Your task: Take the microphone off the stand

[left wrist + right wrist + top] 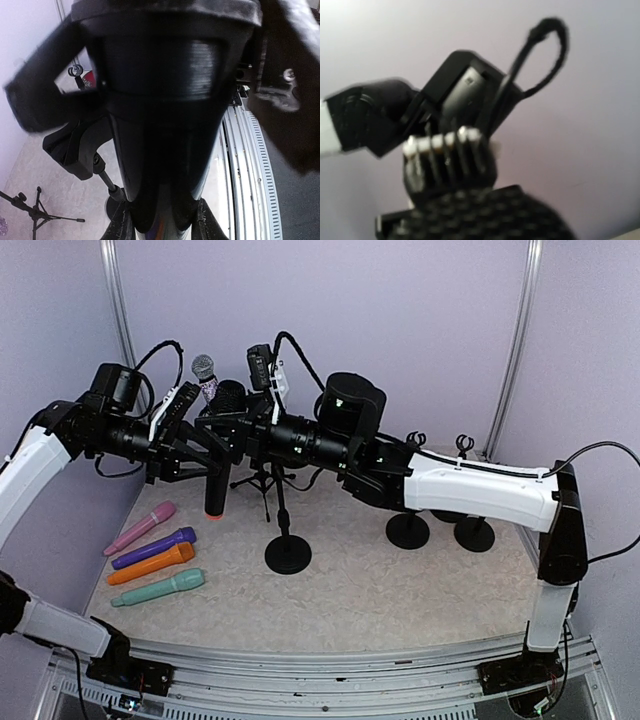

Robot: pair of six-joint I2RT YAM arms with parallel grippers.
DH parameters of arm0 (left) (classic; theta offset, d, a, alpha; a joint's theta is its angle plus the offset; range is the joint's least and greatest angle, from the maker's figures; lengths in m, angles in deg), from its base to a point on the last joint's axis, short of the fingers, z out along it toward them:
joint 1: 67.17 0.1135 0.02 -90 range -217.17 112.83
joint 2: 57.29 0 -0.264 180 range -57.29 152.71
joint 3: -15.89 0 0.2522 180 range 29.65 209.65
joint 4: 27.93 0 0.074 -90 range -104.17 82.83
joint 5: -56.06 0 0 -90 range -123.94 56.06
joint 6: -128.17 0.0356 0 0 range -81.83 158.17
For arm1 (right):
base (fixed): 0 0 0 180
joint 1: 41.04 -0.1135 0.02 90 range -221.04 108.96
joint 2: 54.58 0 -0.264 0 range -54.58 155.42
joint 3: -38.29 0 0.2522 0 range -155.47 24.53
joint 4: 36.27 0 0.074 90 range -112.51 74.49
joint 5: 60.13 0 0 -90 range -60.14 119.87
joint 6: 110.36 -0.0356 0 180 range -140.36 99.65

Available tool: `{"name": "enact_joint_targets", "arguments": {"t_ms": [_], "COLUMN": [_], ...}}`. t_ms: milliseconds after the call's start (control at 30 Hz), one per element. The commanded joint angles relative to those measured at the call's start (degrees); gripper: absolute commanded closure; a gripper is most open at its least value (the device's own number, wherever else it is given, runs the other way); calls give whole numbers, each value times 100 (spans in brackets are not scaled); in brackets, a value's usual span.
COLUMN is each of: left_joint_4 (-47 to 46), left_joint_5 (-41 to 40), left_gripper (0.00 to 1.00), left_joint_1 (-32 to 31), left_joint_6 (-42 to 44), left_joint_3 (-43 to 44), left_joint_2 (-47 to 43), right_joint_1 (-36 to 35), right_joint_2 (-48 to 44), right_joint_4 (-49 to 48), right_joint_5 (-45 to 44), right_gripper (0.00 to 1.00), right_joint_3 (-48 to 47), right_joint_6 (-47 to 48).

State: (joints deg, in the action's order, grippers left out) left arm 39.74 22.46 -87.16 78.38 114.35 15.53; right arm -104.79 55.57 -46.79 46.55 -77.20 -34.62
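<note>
**Gripping the black microphone above the table**

The left gripper (212,448) has its jaws clamped on the body of the black microphone (214,490). In the left wrist view the dark barrel fills the space between the two fingers (40,100). The mesh head (230,397) rises above the jaws, and the orange tail end hangs below them, off the table. A black stand clip (75,150) sits just beside the barrel, low on one side of the jaws; whether the two touch cannot be told. The right gripper (240,430) is close beside the left jaws, near the microphone's upper part. Its jaws are apart. The round-based stand (288,552) stands on the table below the right gripper.
</note>
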Motion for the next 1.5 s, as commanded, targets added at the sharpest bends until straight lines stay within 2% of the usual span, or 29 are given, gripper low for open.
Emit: {"name": "enact_joint_targets", "arguments": {"t_ms": [0,67,167,333,600,767,933,1133,1200,1267,1400,1467], "left_joint_4": [138,191,267,63,-901,-1358,-2158,-2432,-2440,-2385,-2263,-2173], "left_joint_5": [-142,-182,-470,-1184,-2868,-3637,-4887,-5152,-5107,-5061,-4932,-4817], "left_gripper": [93,93,93,94,98,98,98,96,92,82,50,41], "left_joint_1": [190,352,513,601,600,593,579,586,582,581,577,581], "left_joint_6": [209,289,495,695,821,822,751,594,514,433,232,177], "left_joint_3": [-218,-338,-692,-1743,-3673,-4301,-4880,-5047,-4994,-4908,-4710,-4605], "left_joint_2": [15,6,-51,-301,-676,-489,-269,45,141,219,265,211], "right_joint_1": [67,153,251,531,858,880,881,879,870,861,688,558], "right_joint_2": [-544,-886,-1373,-2171,-2996,-2962,-2863,-2889,-2894,-2875,-2680,-2408], "right_joint_4": [-222,-157,41,197,270,648,1003,1044,978,853,636,549], "right_joint_5": [-627,-768,-1027,-1394,-1783,-1837,-1873,-2024,-2138,-2252,-2570,-2743], "right_gripper": [18,6,0,0,0,0,0,2,3,5,7,9], "right_joint_3": [362,647,1037,1869,2745,2743,2819,3286,3537,3798,4264,4367], "right_joint_6": [71,144,323,380,328,342,336,297,274,253,308,358]}}
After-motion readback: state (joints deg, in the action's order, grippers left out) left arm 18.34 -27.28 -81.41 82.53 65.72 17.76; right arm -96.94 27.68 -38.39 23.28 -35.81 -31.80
